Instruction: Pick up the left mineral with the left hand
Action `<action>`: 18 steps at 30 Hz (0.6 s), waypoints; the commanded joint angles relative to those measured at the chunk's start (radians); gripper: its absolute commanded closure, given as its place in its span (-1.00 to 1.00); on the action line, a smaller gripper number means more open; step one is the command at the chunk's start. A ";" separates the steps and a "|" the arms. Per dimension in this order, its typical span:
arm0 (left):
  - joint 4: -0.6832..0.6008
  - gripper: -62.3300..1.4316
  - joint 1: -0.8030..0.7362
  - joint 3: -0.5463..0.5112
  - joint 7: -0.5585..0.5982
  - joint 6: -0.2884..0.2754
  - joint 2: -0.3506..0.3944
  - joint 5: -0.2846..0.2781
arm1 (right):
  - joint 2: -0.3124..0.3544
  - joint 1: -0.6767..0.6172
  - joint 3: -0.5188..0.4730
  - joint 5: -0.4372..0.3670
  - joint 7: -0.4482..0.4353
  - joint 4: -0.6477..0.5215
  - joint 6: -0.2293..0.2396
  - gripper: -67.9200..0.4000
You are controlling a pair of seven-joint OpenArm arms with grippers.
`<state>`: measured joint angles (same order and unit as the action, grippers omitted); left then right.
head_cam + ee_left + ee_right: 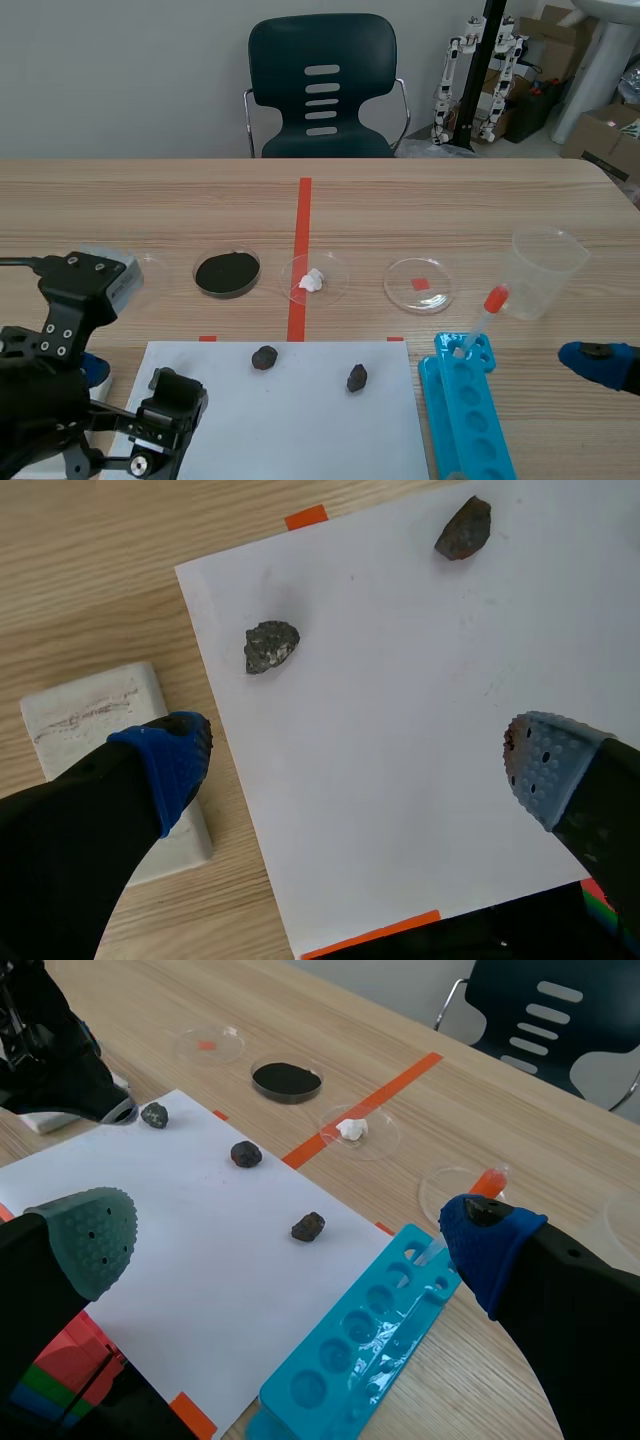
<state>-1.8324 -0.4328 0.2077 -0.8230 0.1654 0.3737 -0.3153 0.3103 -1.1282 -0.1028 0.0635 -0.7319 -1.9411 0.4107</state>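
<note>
i see a white sheet of paper (300, 420) in front, and beyond it a row: a dish of black powder (227, 273), a dish with a white lump (314, 279), a dish with a red square (419, 285), then a clear cup (545, 272) (upright). a dropper (484, 312) leans in the far end of a blue rack (465, 410). a dark chair (322, 88) stands behind the table (150, 200).

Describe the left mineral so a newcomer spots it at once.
A white paper sheet lies on the wooden table. The left mineral sits by the sheet's left edge, ahead of the left gripper. It is grey with pale flecks; the other two minerals are darker.
</note>
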 commanded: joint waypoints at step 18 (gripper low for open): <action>0.324 -0.97 0.406 0.109 -0.304 0.163 -0.083 -0.011 | 0.000 -0.002 -0.003 -0.010 -0.013 -0.009 0.001 -0.88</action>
<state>-1.4910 -0.0338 0.3180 -1.1313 0.3218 0.2932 -0.3264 0.3103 -1.1282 -0.1028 0.0635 -0.7319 -1.9411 0.4110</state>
